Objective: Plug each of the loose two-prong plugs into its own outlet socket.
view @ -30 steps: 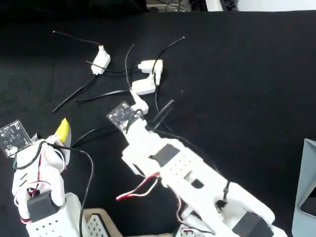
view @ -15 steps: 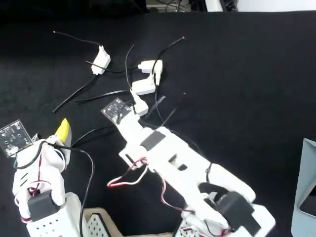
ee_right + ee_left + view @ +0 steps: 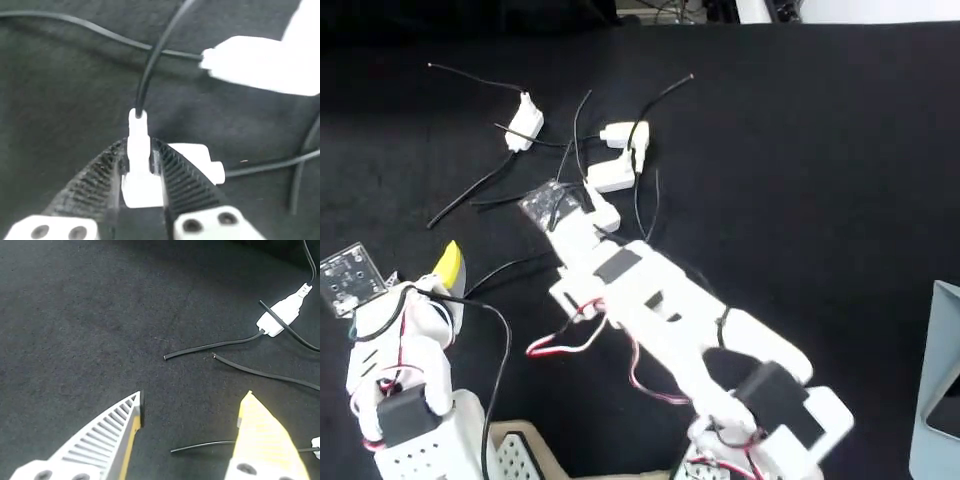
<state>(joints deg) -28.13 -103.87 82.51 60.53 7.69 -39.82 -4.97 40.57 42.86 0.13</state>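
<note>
— Where was the right gripper point(image 3: 139, 146)?

— Out past the middle of the desk point(image 3: 820, 150), its fingers clenched on a white plug point(image 3: 138, 129). The plug stood up between them, and its black cable point(image 3: 145, 75) ran away from its tip.

— Was it crowded around there?

— It was. Another white piece point(image 3: 197, 159) lay just behind the fingers, and I couldn't tell whether it touched them. A bigger white block point(image 3: 260, 65) sat a little farther on. Thin cables crossed the cloth on both sides.

— And from above?

— The right arm point(image 3: 670, 320) lay slantwise from the near edge toward the cluster point(image 3: 615, 178) of white connectors. To its right, a broad stretch of plain black cloth ran to a grey panel point(image 3: 940, 380) at the desk's edge. The far edge lay well beyond the cluster.

— What about the left side?

— The left gripper point(image 3: 194, 396) hung over the near left part of the desk. Its fingers, one white and one yellow, were released and spread wide. A thin cable ran across the cloth between them. Two loose cable ends point(image 3: 166, 357) lay ahead, then open cloth. Farther on was a lone connector point(image 3: 277, 317) with a cable lying across it, well apart from the cluster and toward the far left.
</note>
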